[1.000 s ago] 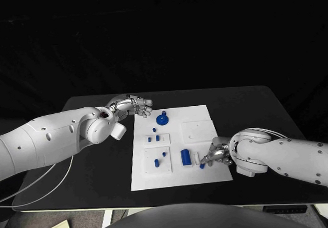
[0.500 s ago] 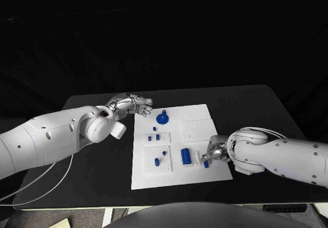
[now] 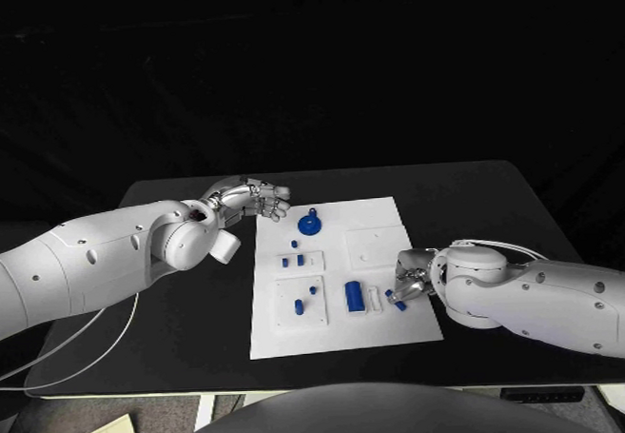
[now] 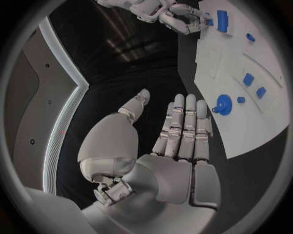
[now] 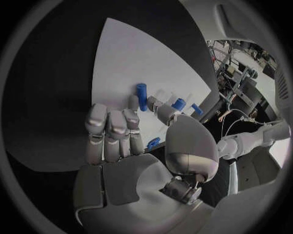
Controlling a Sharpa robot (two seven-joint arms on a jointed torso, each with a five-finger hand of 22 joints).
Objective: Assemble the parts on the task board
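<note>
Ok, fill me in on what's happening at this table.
A robot is assembling small blue parts on a white board on a black table. Its right hand is down at the board's right edge, fingers among the small parts beside a blue cylinder; whether it grips one is unclear. The left hand hovers open off the board's far left corner, near a round blue part. Other parts sit in the board.

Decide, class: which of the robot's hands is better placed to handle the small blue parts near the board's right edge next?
Right. The right hand is already over the task board beside those small blue parts; the left hand hovers off its far left corner.
</note>
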